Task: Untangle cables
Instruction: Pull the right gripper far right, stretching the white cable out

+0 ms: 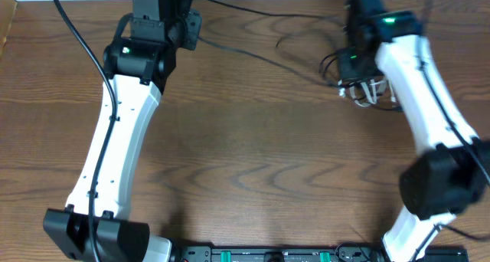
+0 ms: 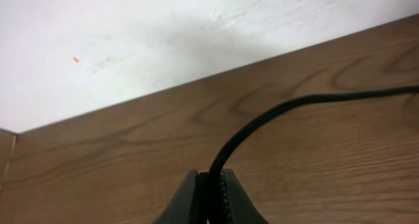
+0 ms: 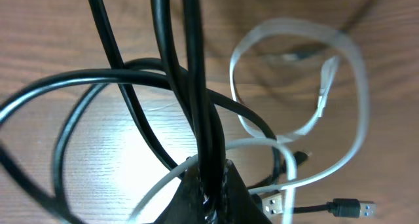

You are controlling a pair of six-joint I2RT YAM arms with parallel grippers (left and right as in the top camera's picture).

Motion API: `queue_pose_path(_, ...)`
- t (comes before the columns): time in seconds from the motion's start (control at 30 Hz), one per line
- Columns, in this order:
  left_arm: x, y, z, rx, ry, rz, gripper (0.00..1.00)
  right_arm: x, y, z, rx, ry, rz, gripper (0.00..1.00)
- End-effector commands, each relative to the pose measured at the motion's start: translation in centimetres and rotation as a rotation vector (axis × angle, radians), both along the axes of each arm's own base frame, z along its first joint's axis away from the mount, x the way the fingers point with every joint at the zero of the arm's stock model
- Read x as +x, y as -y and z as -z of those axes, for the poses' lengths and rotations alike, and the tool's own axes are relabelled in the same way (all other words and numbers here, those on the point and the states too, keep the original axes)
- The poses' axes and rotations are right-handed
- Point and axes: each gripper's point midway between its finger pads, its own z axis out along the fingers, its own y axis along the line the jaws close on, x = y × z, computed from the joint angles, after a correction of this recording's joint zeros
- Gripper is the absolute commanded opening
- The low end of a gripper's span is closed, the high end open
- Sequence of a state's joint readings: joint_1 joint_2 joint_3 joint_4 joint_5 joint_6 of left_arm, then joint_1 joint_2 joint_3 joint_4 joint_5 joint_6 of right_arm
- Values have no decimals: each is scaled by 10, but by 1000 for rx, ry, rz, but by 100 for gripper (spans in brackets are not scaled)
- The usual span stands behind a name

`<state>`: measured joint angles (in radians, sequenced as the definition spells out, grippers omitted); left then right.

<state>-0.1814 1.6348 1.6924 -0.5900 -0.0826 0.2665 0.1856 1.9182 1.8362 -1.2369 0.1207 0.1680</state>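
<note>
Over on the left, the left gripper point(image 2: 214, 192) is clamped tight on a single black cable point(image 2: 275, 112), jaws closed with the cord pinched between them. It is up at the far edge of the table point(image 2: 118, 165), by the pale wall point(image 2: 131, 40). From that grip the cord rises, curves over and runs off to the right, low across the wood.

Through the middle, the overhead view shows that strand stretched across the tabletop towards the other arm, and a second dark strand also runs across there.

On the right, it's busy. The right gripper point(image 3: 211, 188) is closed on a bunch of black strands point(image 3: 196, 86), several running side by side through the jaws. Black loops spill around them, and a white cable point(image 3: 357, 80) coils alongside and crosses the black cords. Two small plugs point(image 3: 350, 204) lie just beside the fingers.

So the judgement: early days. One black cord looks partly drawn out of the knot, but the cables point(image 1: 360, 82) at the far right remain bundled together. Separating the remaining black loops and freeing the white one looks to be all ahead.
</note>
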Motion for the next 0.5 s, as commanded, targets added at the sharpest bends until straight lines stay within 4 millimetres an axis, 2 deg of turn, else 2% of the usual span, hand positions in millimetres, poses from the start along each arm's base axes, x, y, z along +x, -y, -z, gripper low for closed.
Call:
queue_pose_path(0.0, 11, -30, 21, 31, -38, -82, 8, -8, 56, -29, -59, 50, 111, 1)
queue_pose_path(0.17, 16, -46, 32, 33, -54, -114, 7, -23, 104, -53, -29, 87, 237, 1)
queue_pose_path(0.27, 18, -59, 33, 36, -52, -145, 7, -32, 126, -68, -1, 126, 297, 2)
queue_pose_path(0.47, 16, -114, 29, 72, -39, -288, 8, -48, 162, -92, -1, 194, 397, 2)
